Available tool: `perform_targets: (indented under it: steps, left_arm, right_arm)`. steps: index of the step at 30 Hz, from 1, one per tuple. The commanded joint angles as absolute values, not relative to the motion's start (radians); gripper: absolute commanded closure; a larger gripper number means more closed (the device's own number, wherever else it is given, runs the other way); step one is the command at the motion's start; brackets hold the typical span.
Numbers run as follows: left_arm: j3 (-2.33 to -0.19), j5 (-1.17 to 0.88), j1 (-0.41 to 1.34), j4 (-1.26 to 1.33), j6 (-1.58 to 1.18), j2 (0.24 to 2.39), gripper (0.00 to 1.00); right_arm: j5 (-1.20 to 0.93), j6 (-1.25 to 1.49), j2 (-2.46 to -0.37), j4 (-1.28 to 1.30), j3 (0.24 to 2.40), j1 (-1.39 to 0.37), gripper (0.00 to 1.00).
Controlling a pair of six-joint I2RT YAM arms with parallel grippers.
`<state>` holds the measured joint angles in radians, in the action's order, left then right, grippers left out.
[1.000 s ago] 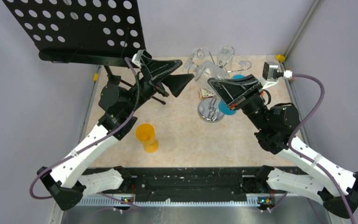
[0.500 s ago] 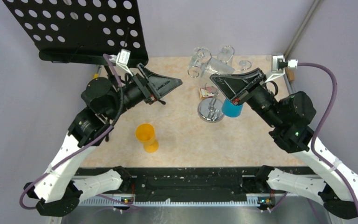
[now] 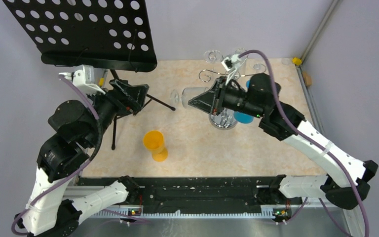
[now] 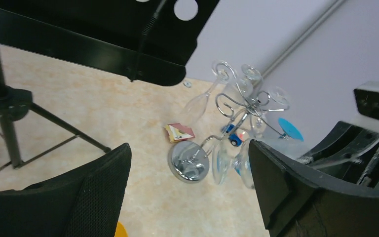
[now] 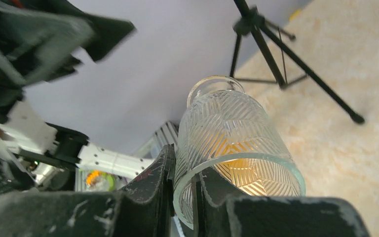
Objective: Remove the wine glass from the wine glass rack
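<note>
wine glass apart from rack

Overhead overview, wrist closeups, rack shared

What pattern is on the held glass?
Clear glass with cut chevron lines; right wrist view shows it best.

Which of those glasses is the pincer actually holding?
The chevron-cut wine glass, tipped sideways in the right pincer, left of the rack. The other glasses hang from the rack's curled arms.
</note>
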<state>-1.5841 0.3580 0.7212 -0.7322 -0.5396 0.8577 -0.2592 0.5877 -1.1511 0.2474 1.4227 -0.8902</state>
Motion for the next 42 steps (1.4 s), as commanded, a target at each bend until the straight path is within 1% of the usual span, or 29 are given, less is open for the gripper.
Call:
perform_targets:
  steps: [1,5,7,12,15,18,26,31,42]
  left_arm:
    - [-1.607,0.484,0.718,-0.744,-0.449,0.839,0.09]
    - [-1.595,0.488,0.718,-0.741,-0.439,0.835,0.09]
    - [-1.589,0.485,0.718,-0.738,-0.437,0.835,0.09]
    - [-1.585,0.498,0.719,-0.735,-0.422,0.837,0.09]
    - [-1.584,0.513,0.718,-0.731,-0.408,0.834,0.09]
    - [-1.580,0.528,0.719,-0.726,-0.396,0.830,0.09]
    - [-1.555,0.558,0.718,-0.704,-0.373,0.811,0.09]
    - [-1.553,0.559,0.719,-0.703,-0.361,0.814,0.09]
    - [-1.553,0.548,0.718,-0.704,-0.338,0.816,0.09]
  right_arm:
    - [-0.210,0.550,-1.211,0.336,1.542,-0.955,1.00]
    - [-0.001,0.418,-1.340,0.564,1.687,-1.089,1.00]
    - [0.070,0.365,-1.403,0.645,1.744,-1.135,1.00]
    - [0.158,0.365,-1.534,0.812,1.823,-1.174,1.00]
    - [0.166,0.378,-1.594,0.879,1.842,-1.175,1.00]
    - [0.155,0.388,-1.636,0.896,1.820,-1.185,1.00]
    - [0.121,0.446,-1.726,0.844,1.725,-1.193,1.00]
    - [0.108,0.454,-1.823,0.867,1.721,-1.194,1.00]
    - [0.071,0.475,-1.945,0.827,1.728,-1.193,1.00]
